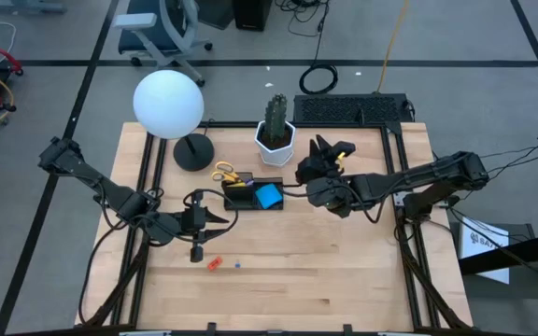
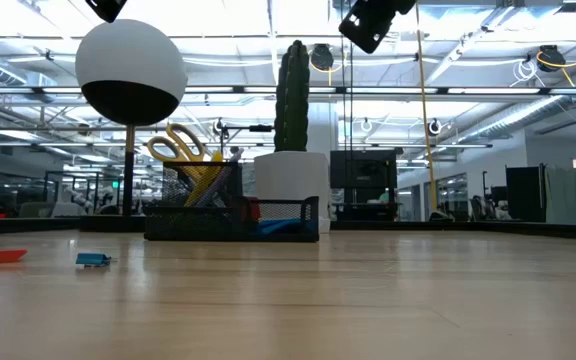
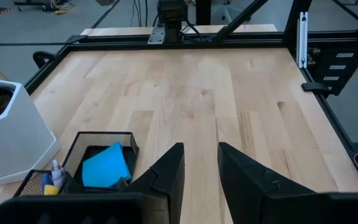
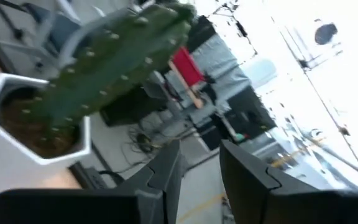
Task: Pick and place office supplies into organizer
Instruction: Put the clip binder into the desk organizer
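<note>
Flanking organizer (image 1: 254, 195): cactus pot (image 1: 275, 137) behind | lamp base (image 1: 192, 152) beside

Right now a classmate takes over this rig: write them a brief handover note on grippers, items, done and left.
Left gripper: open, empty, just left of the organizer.
Right gripper: open, empty, raised near the cactus pot.
Done: scissors, blue sticky pad and pens are in the organizer.
Left: red-orange piece and small blue piece lie on the table, in front of the left gripper.
</note>
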Action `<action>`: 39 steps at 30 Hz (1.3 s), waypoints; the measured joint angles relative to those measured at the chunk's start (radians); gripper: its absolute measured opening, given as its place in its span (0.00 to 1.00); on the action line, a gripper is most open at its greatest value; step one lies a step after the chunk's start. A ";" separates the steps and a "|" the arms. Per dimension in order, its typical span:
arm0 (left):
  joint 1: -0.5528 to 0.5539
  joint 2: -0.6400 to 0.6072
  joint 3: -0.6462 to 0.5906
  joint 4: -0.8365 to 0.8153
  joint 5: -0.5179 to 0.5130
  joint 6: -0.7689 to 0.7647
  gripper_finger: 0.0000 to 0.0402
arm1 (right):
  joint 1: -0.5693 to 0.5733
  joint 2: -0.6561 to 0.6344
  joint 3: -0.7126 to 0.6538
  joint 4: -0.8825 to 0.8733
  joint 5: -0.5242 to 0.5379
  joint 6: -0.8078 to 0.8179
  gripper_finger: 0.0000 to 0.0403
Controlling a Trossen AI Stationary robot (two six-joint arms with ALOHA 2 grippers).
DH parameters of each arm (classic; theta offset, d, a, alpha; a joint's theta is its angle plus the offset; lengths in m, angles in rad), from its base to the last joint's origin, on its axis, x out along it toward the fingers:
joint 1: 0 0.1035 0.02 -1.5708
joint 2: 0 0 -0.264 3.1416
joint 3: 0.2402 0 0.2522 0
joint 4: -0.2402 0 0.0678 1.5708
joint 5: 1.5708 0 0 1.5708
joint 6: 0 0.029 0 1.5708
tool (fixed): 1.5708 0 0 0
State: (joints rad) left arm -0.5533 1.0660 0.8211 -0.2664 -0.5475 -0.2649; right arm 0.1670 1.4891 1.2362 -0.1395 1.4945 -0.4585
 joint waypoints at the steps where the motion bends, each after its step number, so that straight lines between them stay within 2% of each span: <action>1: 0.000 0.000 0.000 0.000 0.000 0.000 0.26 | -0.002 0.000 0.000 -0.001 -0.022 0.001 0.25; 7: 0.000 0.000 0.000 0.001 0.001 0.000 0.26 | -0.002 0.000 0.000 -0.001 -0.196 0.001 0.25; 17: 0.000 0.000 0.000 0.001 0.032 -0.006 0.26 | -0.003 0.000 0.000 0.003 -0.642 -0.015 0.25; 26: 0.000 0.000 0.000 0.001 0.059 0.000 0.26 | -0.004 0.000 0.000 0.005 -0.864 -0.051 0.25; 29: 0.000 0.000 0.000 0.001 0.059 -0.005 0.26 | -0.004 0.000 0.000 0.005 -0.919 -0.051 0.25; 37: 0.000 0.000 0.000 0.001 0.059 -0.008 0.26 | -0.009 0.000 0.000 0.008 -0.951 -0.038 0.25; 39: 0.000 0.000 0.000 0.001 0.057 -0.008 0.26 | -0.010 0.002 0.000 0.034 -0.907 -0.024 0.25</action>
State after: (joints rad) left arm -0.5533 1.0658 0.8211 -0.2653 -0.4903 -0.2729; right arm 0.1570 1.4908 1.2362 -0.1053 0.5878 -0.4821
